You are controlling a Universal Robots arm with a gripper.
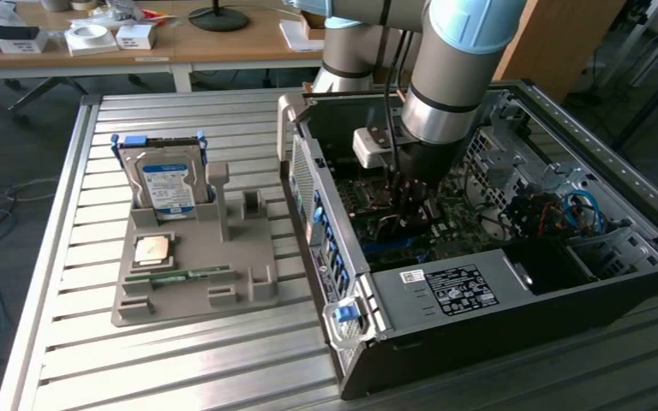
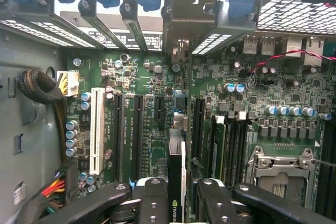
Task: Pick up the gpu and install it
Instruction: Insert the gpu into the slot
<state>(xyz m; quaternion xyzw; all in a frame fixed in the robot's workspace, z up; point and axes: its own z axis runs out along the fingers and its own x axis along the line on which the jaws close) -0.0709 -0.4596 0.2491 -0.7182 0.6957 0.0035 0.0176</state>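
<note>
Aluminium slats make up the table [image 1: 66, 257], whose edge at the exterior view's left is plainly visible. On it sits a grey holder [image 1: 192, 291] with a silver, blue-labelled hard drive [image 1: 167, 184] standing upright in its rear slot, a square processor chip [image 1: 153, 249] lying flat in a recess before it, and a slim green memory stick [image 1: 181, 275] lying in a groove just in front of the chip. Toward the exterior view's right stands the open computer case [image 1: 444, 342]. The arm [image 1: 455, 77] reaches down into it, and its bulk and the case's shadow leave the pincer [image 1: 403, 201] hard to make out there. In the wrist view the pincer [image 2: 181, 184] is pinching the gpu [image 2: 176, 156], one black finger [image 2: 152, 203] on each side. The card is seen edge-on as a thin dark strip with a green logo, so its fan face is hidden and its near end runs out of the frame. It stands upright over the green motherboard [image 2: 157, 77], among the long black slots [image 2: 137, 135] and well apart from the white slot [image 2: 96, 129]. Whether its edge touches a slot cannot be told. Also inside the case are a braided cable [image 2: 39, 90] and an empty processor socket [image 2: 278, 166].
</note>
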